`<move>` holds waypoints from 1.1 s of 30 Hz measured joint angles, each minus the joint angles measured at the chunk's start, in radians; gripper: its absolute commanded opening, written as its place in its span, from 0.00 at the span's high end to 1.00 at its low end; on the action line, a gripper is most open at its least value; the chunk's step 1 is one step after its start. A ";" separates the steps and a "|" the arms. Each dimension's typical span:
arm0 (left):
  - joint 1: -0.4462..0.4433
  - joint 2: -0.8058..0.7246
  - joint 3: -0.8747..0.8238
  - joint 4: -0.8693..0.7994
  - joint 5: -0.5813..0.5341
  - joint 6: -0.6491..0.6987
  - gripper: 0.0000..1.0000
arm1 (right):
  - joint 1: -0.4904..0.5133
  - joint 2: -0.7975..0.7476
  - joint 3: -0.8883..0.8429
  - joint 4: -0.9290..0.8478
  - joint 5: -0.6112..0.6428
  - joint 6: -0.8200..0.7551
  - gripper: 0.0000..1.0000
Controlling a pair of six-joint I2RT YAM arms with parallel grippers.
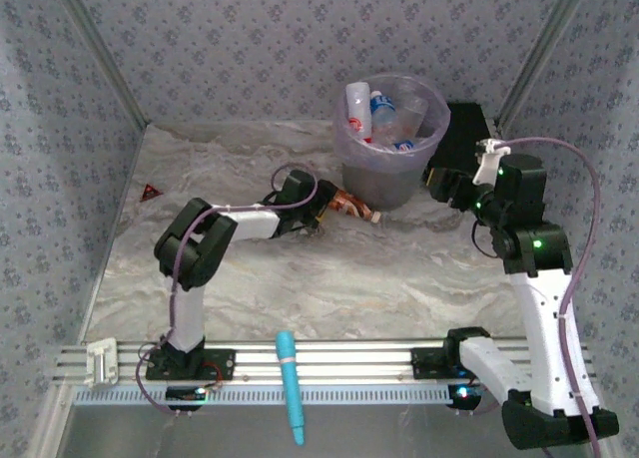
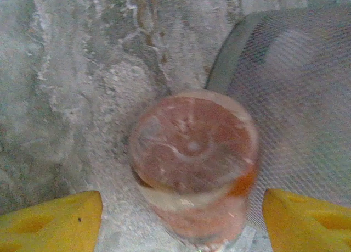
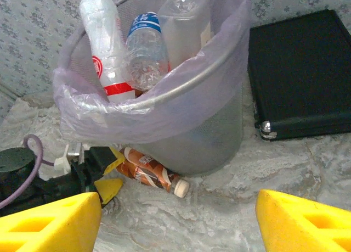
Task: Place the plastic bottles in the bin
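A brown bottle (image 1: 349, 207) with a cream cap lies on its side against the foot of the bin (image 1: 389, 169). My left gripper (image 1: 321, 214) stands open around its bottom end. In the left wrist view the bottle's round base (image 2: 192, 153) sits between the yellow fingers (image 2: 55, 224), with gaps on both sides. The right wrist view shows the same bottle (image 3: 151, 172), the left gripper (image 3: 109, 172) straddling it, and the mesh bin (image 3: 186, 126) with its purple liner. Several bottles (image 3: 107, 54) stand inside. My right gripper (image 1: 439, 187) hangs open right of the bin, nothing between its fingers (image 3: 301, 224).
A flat black box (image 1: 464, 139) lies behind and right of the bin, close to the right gripper. A light-blue pen-shaped tool (image 1: 290, 383) rests across the rail at the near edge. A small red triangle (image 1: 150, 191) sits by the left wall. Patterned walls enclose the table.
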 measured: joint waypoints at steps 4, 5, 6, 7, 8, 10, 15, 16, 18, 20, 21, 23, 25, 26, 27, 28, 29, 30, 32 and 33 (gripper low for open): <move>-0.006 0.035 0.047 0.017 0.000 -0.014 0.33 | -0.026 -0.019 0.000 -0.018 -0.001 -0.010 0.25; -0.010 0.040 0.055 0.019 0.000 -0.013 0.34 | -0.031 -0.022 0.000 -0.024 -0.003 -0.013 0.25; -0.014 0.046 0.060 0.019 -0.001 -0.014 0.36 | -0.035 -0.024 0.000 -0.029 -0.003 -0.016 0.25; -0.016 0.051 0.061 0.021 -0.002 -0.017 0.38 | -0.039 -0.026 0.000 -0.034 -0.004 -0.019 0.25; -0.017 0.055 0.061 0.022 -0.002 -0.019 0.40 | -0.041 -0.026 0.000 -0.039 -0.004 -0.020 0.25; -0.019 0.059 0.061 0.022 -0.003 -0.020 0.43 | -0.046 -0.028 0.000 -0.048 -0.008 -0.023 0.25; -0.019 0.058 0.061 0.025 -0.004 -0.016 0.52 | -0.051 -0.031 0.000 -0.052 -0.016 -0.027 0.25; -0.019 0.058 0.061 0.025 -0.004 -0.013 0.54 | -0.052 -0.031 0.000 -0.052 -0.018 -0.031 0.26; -0.016 0.053 0.055 0.025 -0.008 -0.010 0.55 | -0.052 -0.031 0.000 -0.052 -0.023 -0.039 0.26; -0.014 0.042 0.045 0.020 -0.009 -0.002 0.56 | -0.052 -0.031 -0.002 -0.051 -0.046 -0.051 0.27; -0.014 0.034 0.039 0.015 -0.011 0.004 0.57 | -0.052 -0.032 -0.005 -0.050 -0.058 -0.057 0.27; -0.013 0.009 0.026 0.004 -0.015 0.016 0.57 | -0.047 -0.035 -0.021 -0.047 -0.089 -0.071 0.28; -0.012 -0.021 0.013 -0.003 -0.016 0.026 0.58 | -0.031 -0.038 -0.048 -0.039 -0.110 -0.080 0.28; -0.011 -0.038 0.007 -0.005 -0.015 0.033 0.59 | -0.014 -0.040 -0.070 -0.032 -0.120 -0.084 0.29; -0.010 -0.054 0.000 -0.006 -0.015 0.038 0.59 | 0.005 -0.040 -0.088 -0.032 -0.124 -0.090 0.29; -0.008 -0.075 -0.010 -0.007 -0.015 0.045 0.60 | 0.035 -0.037 -0.109 -0.032 -0.129 -0.097 0.29; -0.006 -0.103 -0.024 -0.014 -0.015 0.056 0.61 | 0.070 -0.032 -0.124 -0.033 -0.128 -0.106 0.29; -0.006 -0.126 -0.035 -0.021 -0.014 0.068 0.61 | 0.107 -0.024 -0.133 -0.036 -0.125 -0.119 0.29; 0.001 -0.183 -0.051 -0.050 -0.001 0.109 0.61 | 0.193 0.002 -0.135 -0.041 -0.115 -0.150 0.28; 0.006 -0.209 -0.055 -0.063 0.009 0.134 0.61 | 0.222 0.015 -0.132 -0.045 -0.111 -0.162 0.27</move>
